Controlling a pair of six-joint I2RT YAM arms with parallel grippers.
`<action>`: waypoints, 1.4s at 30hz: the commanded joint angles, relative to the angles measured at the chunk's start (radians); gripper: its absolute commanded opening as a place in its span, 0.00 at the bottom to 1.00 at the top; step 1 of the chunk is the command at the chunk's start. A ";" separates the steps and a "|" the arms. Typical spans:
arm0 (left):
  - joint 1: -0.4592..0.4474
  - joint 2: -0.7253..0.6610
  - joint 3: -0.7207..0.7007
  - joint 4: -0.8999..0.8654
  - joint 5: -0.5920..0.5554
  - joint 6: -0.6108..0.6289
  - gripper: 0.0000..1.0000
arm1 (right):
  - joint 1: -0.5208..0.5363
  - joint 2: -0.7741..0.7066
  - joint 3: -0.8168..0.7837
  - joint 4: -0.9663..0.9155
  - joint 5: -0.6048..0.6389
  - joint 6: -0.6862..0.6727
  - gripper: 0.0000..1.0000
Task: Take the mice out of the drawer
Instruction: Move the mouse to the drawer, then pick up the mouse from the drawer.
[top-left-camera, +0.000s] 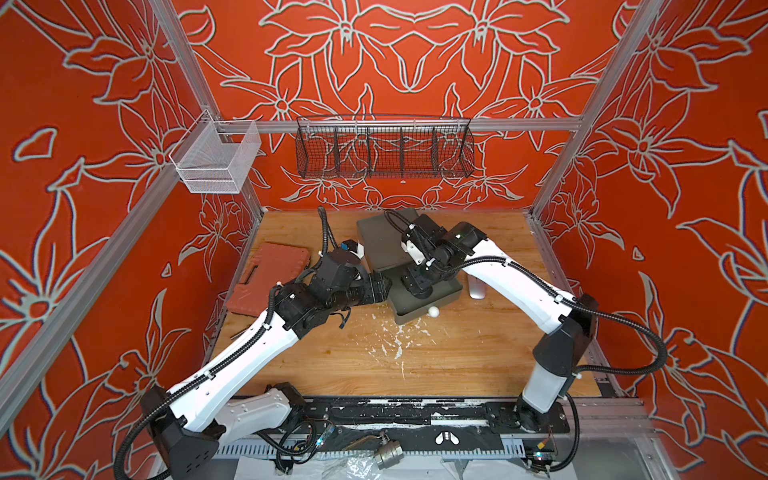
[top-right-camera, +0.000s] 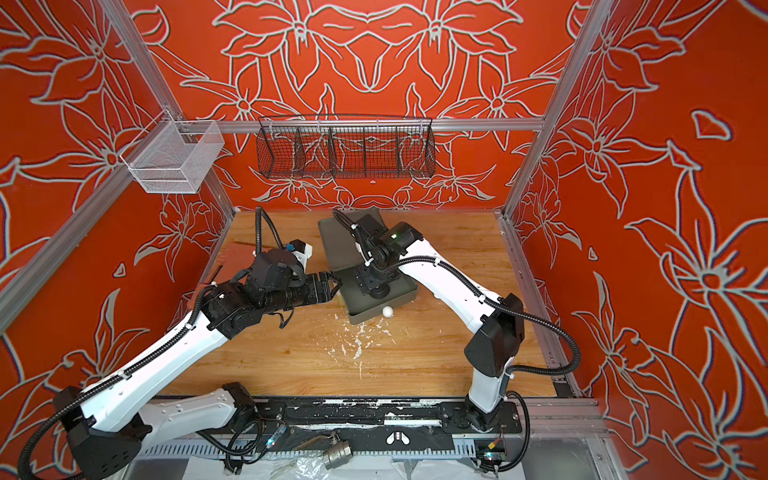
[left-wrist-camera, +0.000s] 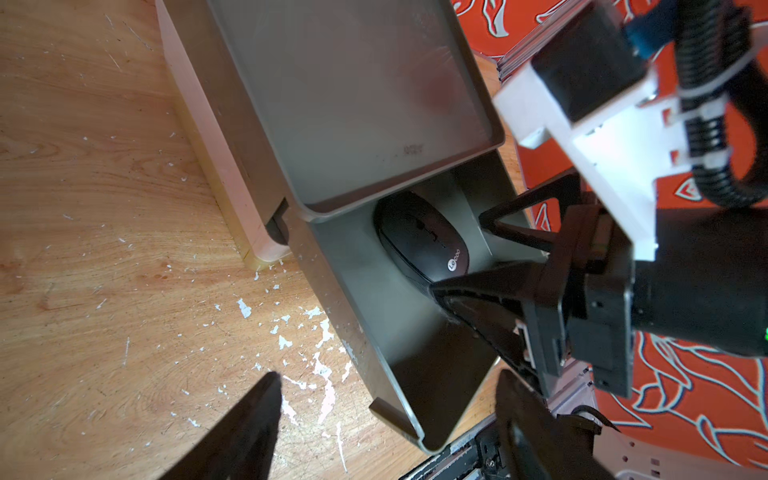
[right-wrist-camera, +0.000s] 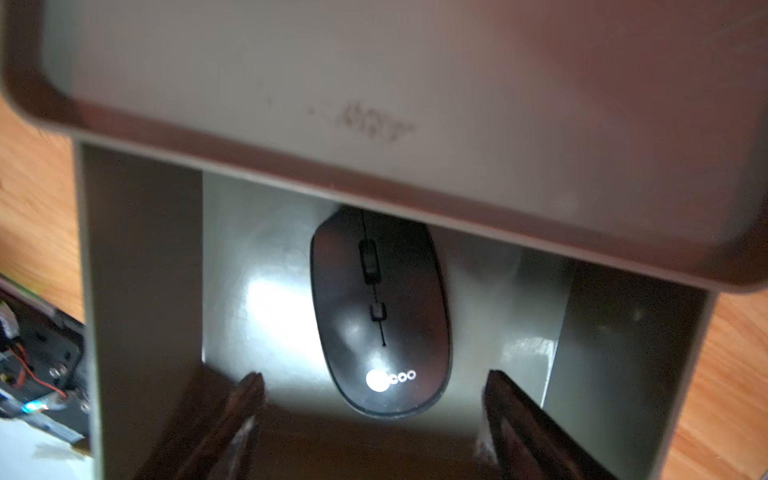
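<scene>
A grey drawer (top-left-camera: 453, 291) (top-right-camera: 409, 286) stands pulled out of its cabinet (top-left-camera: 378, 237) in mid-table, with a white knob (top-left-camera: 433, 311) on its front. One black mouse (right-wrist-camera: 380, 316) (left-wrist-camera: 419, 241) with a pale logo lies inside, its front end under the cabinet's edge. My right gripper (right-wrist-camera: 372, 384) (top-left-camera: 419, 291) reaches down into the drawer, open, its fingers (right-wrist-camera: 249, 390) either side of the mouse's rear, not touching it. My left gripper (left-wrist-camera: 388, 376) (top-left-camera: 380, 286) is open at the drawer's left side, its jaws straddling a front corner. A silver mouse (top-left-camera: 476, 286) lies on the table right of the drawer.
An orange-red tool case (top-left-camera: 270, 274) lies at the table's left edge behind my left arm. A pale slab (left-wrist-camera: 216, 166) lies against the cabinet's left side. A black wire basket (top-left-camera: 384, 151) hangs on the back rail and a white mesh basket (top-left-camera: 216, 156) on the left rail. White flecks mark the wood in front.
</scene>
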 joint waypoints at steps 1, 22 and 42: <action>-0.006 -0.016 -0.012 -0.022 -0.023 -0.010 0.78 | -0.011 -0.020 -0.027 0.008 -0.031 -0.120 0.88; -0.006 -0.009 -0.002 -0.029 -0.031 -0.010 0.79 | -0.040 0.048 -0.089 0.106 -0.097 -0.173 0.85; -0.006 0.003 0.012 -0.032 -0.028 -0.006 0.79 | -0.039 0.097 -0.011 0.058 -0.080 -0.106 0.64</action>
